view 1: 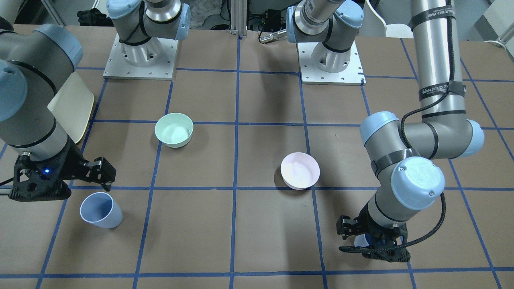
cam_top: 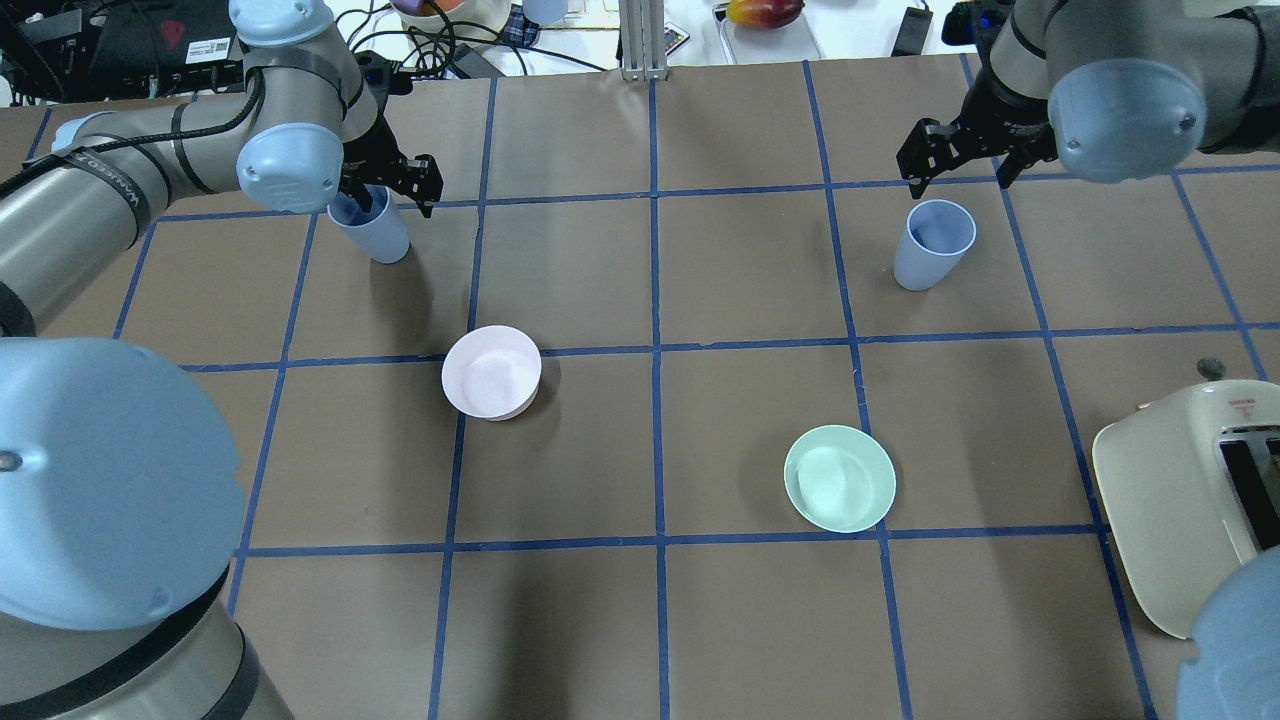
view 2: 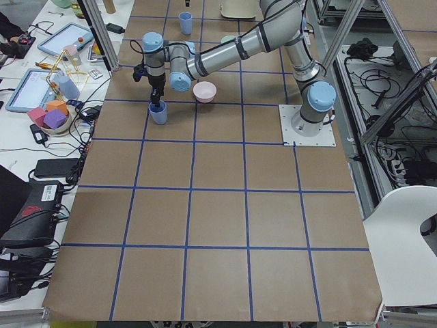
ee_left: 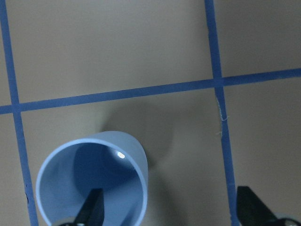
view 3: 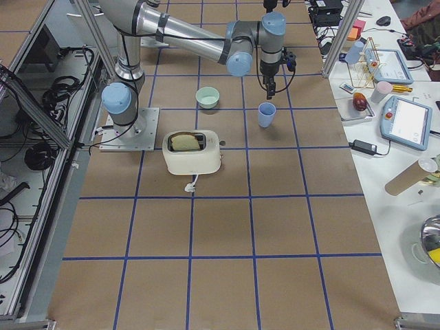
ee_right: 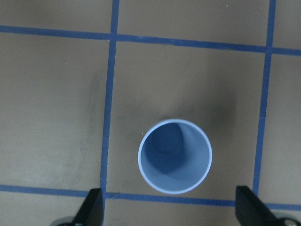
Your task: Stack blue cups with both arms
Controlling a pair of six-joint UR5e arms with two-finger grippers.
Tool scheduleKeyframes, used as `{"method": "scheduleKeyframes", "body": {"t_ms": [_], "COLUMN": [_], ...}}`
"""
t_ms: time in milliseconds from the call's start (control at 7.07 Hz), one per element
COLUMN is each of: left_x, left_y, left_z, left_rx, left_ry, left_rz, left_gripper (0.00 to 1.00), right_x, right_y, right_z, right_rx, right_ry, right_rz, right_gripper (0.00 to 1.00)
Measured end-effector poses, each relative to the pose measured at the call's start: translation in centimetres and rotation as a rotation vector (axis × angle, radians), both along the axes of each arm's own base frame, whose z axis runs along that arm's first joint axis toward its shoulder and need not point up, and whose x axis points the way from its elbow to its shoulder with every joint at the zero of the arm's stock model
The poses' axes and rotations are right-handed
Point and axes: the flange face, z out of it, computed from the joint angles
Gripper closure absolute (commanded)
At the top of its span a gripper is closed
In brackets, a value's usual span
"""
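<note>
Two pale blue cups stand upright on the brown table. My left gripper (cam_top: pixel 385 185) is open and low over the first cup (cam_top: pixel 372 228). In the left wrist view one finger (ee_left: pixel 92 207) is inside that cup (ee_left: pixel 91 181) and the other (ee_left: pixel 251 207) is outside, well to its right. In the front-facing view this gripper (view 1: pixel 353 239) hides most of the cup (view 1: pixel 362 241). My right gripper (cam_top: pixel 960 160) is open and empty, hovering above the second cup (cam_top: pixel 935 243), which shows between the fingers in the right wrist view (ee_right: pixel 174 156).
A pale pink bowl (cam_top: pixel 491 372) sits left of centre and a mint-green bowl (cam_top: pixel 839 478) right of centre, both nearer the robot than the cups. A cream toaster (cam_top: pixel 1190 500) stands at the right edge. Blue tape lines grid the table.
</note>
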Motion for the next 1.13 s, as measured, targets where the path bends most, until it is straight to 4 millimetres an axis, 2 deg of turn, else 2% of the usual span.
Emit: {"method": "scheduleKeyframes", "body": {"t_ms": [424,707,848,990,1131], "left_x": [0.2,-0.6,-2.7,-6.6,-12.1], "left_y": [-0.1,-0.2,0.0,0.3,1.1], "left_z": [0.0,0.6,1.0,1.5,2.2], "left_rx": [-0.007,-0.018,-0.028,-0.045,-0.062], "left_ry": [-0.018,-0.017,-0.007,0.004,0.019], "left_rz": [-0.030,-0.015,0.015,0.044,0.076], "left_gripper": [1.00,1.00,1.00,1.00,1.00], "right_x": [-5.3,-6.4,-6.4,-6.5,-6.5], "right_y": [-1.9,-1.9,-1.8,-1.8,-2.0], "right_z": [-2.6,-4.6,-5.9,-6.9,-7.9], "right_rx": [-0.034,-0.002,0.019,0.033,0.048], "right_ry": [0.019,0.008,0.002,-0.002,-0.006], "right_rz": [0.064,0.073,0.073,0.072,0.067], "right_gripper": [0.00,0.00,0.00,0.00,0.00]}}
